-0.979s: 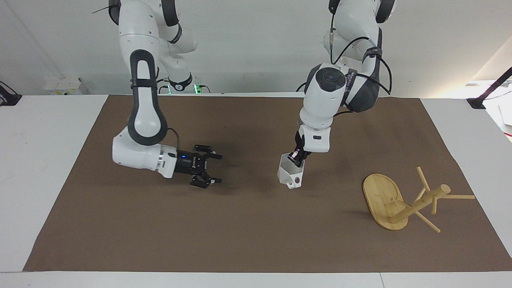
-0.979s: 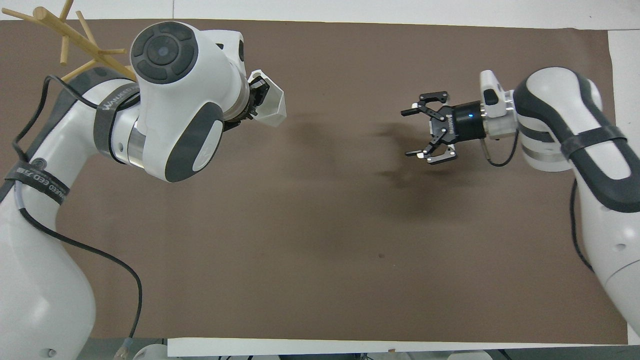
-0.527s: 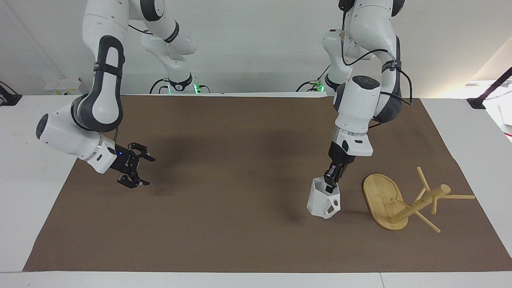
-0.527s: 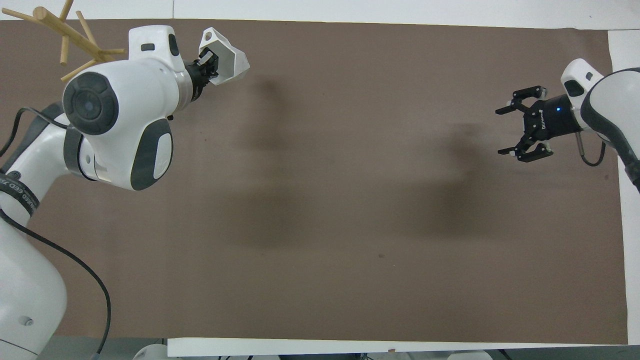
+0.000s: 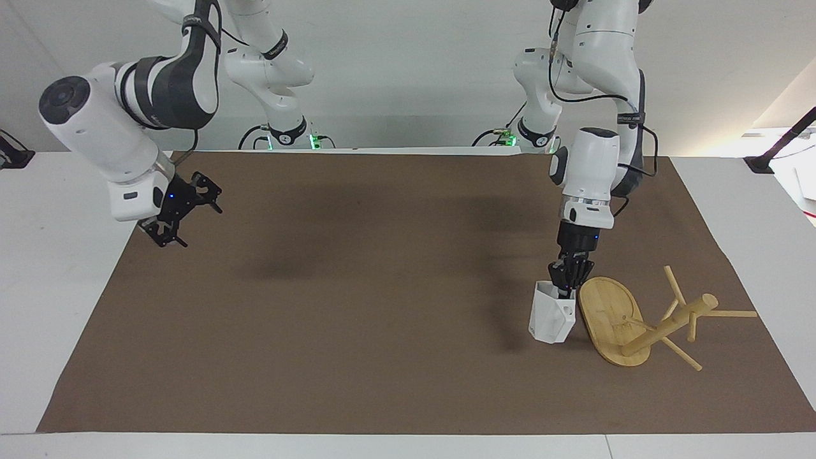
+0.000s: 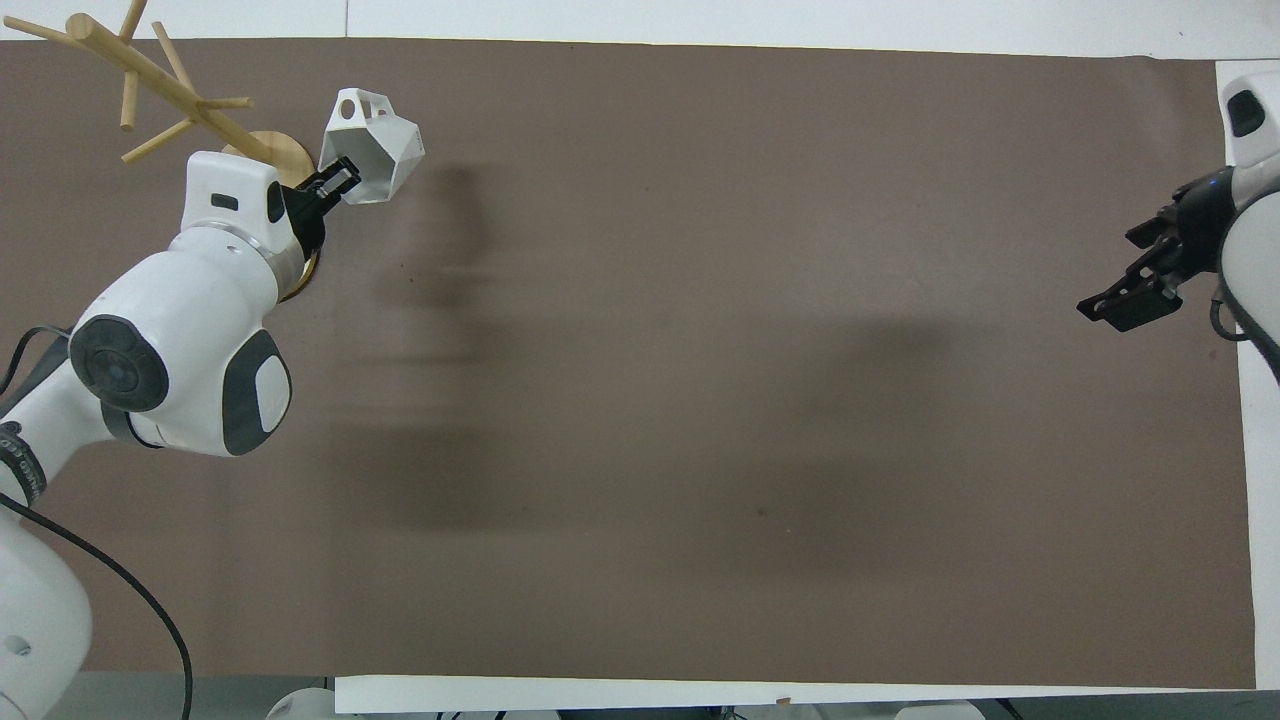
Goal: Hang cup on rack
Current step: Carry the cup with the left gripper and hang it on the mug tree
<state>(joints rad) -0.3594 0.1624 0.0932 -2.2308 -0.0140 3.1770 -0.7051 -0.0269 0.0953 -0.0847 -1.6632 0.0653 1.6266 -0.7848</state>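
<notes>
Cup in my left gripper beside the rack, not yet hung.

My left gripper [image 5: 563, 288] is clamped on the rim of the cup [image 5: 552, 313], one finger inside it and one outside, and holds it well above the surface [image 5: 357, 306], just beside the oval base of the rack [image 5: 611, 319] at my left arm's end. The rack stands upright, its post rising from the base with the pegs spread out near the top. So I judge the pickup and carry done; what is left is bringing the handle hole onto a peg and letting go. My right gripper [image 5: 179, 208] is moving away with its fingers apart over the surface's edge at my right arm's end.
</notes>
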